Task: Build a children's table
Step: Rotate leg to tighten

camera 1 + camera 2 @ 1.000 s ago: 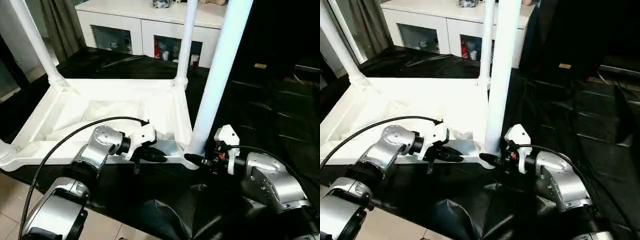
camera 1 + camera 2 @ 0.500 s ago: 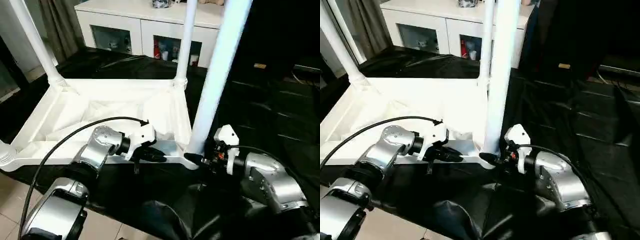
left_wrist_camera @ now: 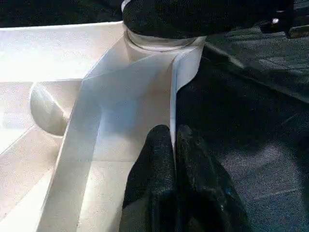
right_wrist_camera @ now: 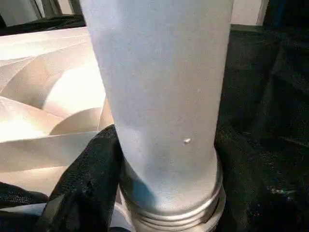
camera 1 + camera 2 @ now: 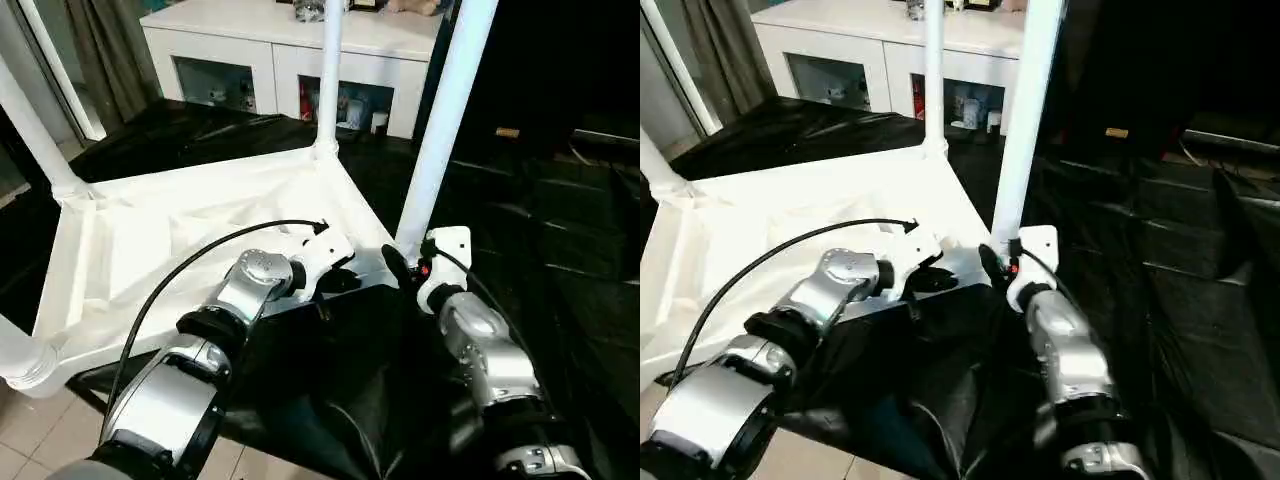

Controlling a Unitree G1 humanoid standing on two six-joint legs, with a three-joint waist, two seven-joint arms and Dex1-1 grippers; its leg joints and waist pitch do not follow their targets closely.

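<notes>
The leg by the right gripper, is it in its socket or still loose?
In: the leg stands upright with its base seated in the tabletop's corner socket, right gripper at its base.

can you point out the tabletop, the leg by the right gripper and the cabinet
tabletop (image 5: 150, 250), left eye view, on its ribbed white underside
leg (image 5: 440, 120), left eye view, midway up the shaft
cabinet (image 5: 215, 80), left eye view, on a glass door

The white plastic tabletop (image 5: 150, 250) lies upside down on black sheeting, ribbed underside facing up. White cylindrical legs stand upright in its round corner sockets: the near right leg (image 5: 445, 110), the far right leg (image 5: 329, 70), and the far left leg (image 5: 28, 125)
</notes>
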